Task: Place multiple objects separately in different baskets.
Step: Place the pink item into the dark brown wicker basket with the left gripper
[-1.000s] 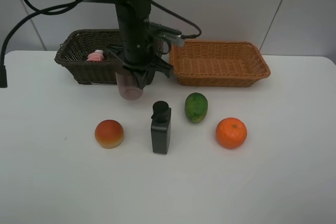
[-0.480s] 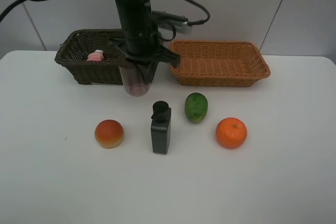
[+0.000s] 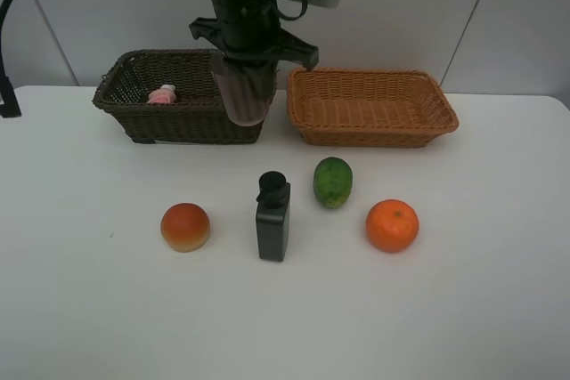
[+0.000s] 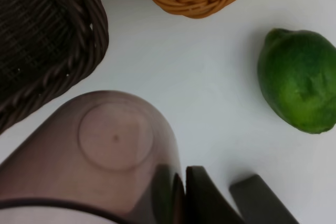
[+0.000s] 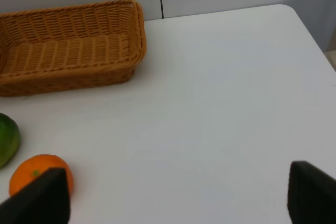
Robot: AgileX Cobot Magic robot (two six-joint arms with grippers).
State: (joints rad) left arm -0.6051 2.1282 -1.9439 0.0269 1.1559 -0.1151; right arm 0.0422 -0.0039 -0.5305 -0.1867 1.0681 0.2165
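Pink bottle (image 3: 163, 93) sits in the dark basket (image 3: 134, 124); left gripper (image 3: 245, 64), clamped on the purplish cup (image 3: 248, 100), hangs at its right end, with four more to go.

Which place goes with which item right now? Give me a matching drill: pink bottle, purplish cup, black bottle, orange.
1 pink bottle
2 purplish cup
3 black bottle
4 orange

A on the table, right end of the row
B held by the left pincer
C inside the dark basket
D upright beside the green fruit

Pairs: 1-C, 2-B, 3-D, 4-A
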